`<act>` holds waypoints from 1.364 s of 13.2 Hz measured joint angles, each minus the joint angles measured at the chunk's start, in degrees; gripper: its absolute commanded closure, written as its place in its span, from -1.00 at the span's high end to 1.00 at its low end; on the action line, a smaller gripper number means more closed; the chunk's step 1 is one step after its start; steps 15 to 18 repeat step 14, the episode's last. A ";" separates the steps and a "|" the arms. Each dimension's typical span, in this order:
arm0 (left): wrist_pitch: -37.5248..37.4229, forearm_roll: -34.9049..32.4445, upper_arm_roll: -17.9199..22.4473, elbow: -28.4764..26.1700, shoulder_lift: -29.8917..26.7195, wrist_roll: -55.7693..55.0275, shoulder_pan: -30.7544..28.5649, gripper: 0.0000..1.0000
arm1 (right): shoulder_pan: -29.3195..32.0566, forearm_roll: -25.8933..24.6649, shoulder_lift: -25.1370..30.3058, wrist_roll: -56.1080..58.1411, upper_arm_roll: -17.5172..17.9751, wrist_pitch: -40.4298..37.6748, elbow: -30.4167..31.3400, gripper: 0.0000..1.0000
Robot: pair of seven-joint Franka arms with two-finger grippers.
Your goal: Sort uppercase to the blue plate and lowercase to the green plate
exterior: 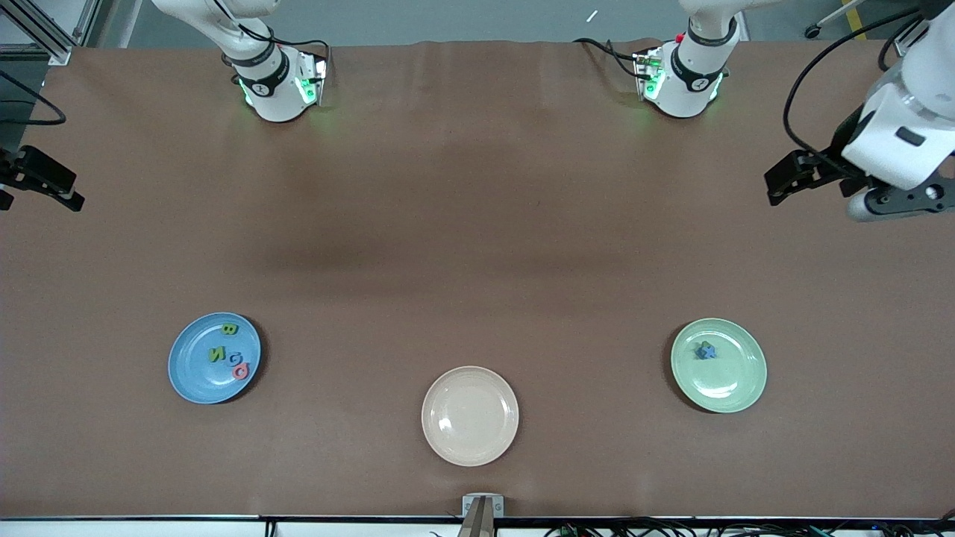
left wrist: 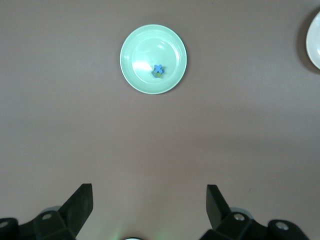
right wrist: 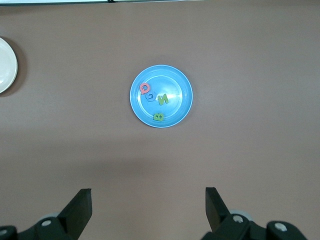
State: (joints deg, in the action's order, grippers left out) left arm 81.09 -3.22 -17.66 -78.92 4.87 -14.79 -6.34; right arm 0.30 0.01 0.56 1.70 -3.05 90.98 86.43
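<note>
Sorting looks complete. Four capitals (exterior: 228, 350) lie in the blue plate (exterior: 186, 377); a heap of small letters (exterior: 705, 350) lies in the green plate (exterior: 735, 388); the beige plate (exterior: 470, 440) holds nothing. Left gripper (exterior: 783, 183) and right gripper (exterior: 45, 186) hang at the table ends, well apart from the plates, jaws wide, holding nothing. Each plate with letters lies toward its nearer arm's end.

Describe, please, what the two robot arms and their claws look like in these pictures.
Both arms are glossy white with black joint rings, and green lights glow at their bases. Black cables loop along each arm. The left claw and the right claw are matte black, each with two wedge-shaped fingers on black mounts with small round screw holes. A white housing sits above the left claw.
</note>
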 measured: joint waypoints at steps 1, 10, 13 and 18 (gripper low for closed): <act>0.00 1.86 5.86 -1.58 -1.45 1.32 4.12 1.00 | -0.03 0.00 0.00 0.00 0.05 0.00 0.00 1.00; 4.67 3.19 13.82 -18.82 -16.69 7.43 10.36 1.00 | -0.06 0.00 0.02 0.00 0.17 0.00 -0.01 1.00; 5.59 3.19 14.03 -18.20 -16.34 10.64 10.34 1.00 | -0.06 0.00 0.02 0.00 0.17 0.02 -0.01 1.00; 5.64 3.19 14.19 -17.71 -16.05 11.05 10.33 1.00 | -0.06 0.00 0.02 0.00 0.17 0.03 -0.01 1.00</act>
